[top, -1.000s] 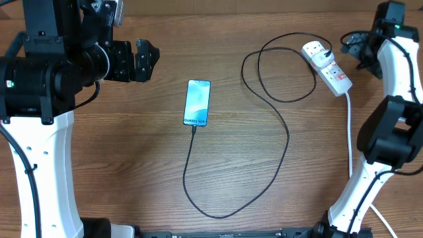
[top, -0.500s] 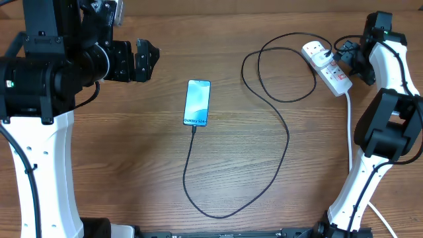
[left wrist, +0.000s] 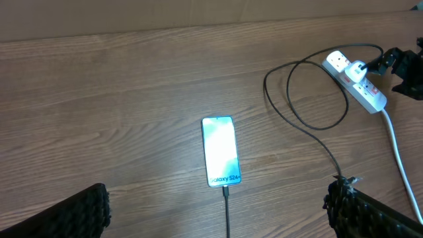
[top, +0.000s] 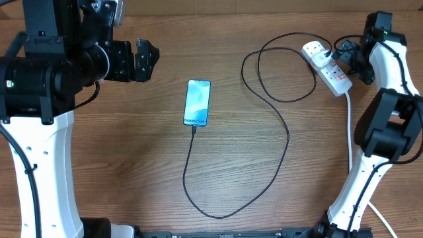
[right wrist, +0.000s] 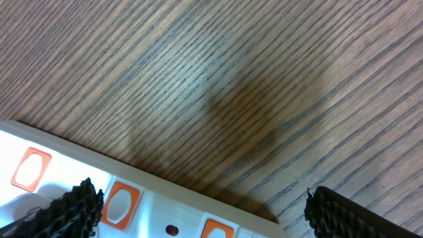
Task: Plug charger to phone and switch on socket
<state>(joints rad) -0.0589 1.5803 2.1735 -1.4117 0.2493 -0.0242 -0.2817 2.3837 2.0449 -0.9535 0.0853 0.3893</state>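
Since right arm swung in over the last second, right end effector [top: 345,54] now hangs right at socket [top: 328,67], far right of surface [top: 132,152], fingers spread, gripping nothing. Wrist view puts orange switch marks [right wrist: 119,201] just by its fingertips. Phone [top: 197,102] lies mid-surface. Charger [top: 288,139] tip looks seated at phone's "Galaxy S24" end, white plug [top: 316,48] in socket. So I reckon only switch press left. Can't tell if switch is already on. Left end effector [top: 142,61] parked far left, released, empty, hasn't budged.
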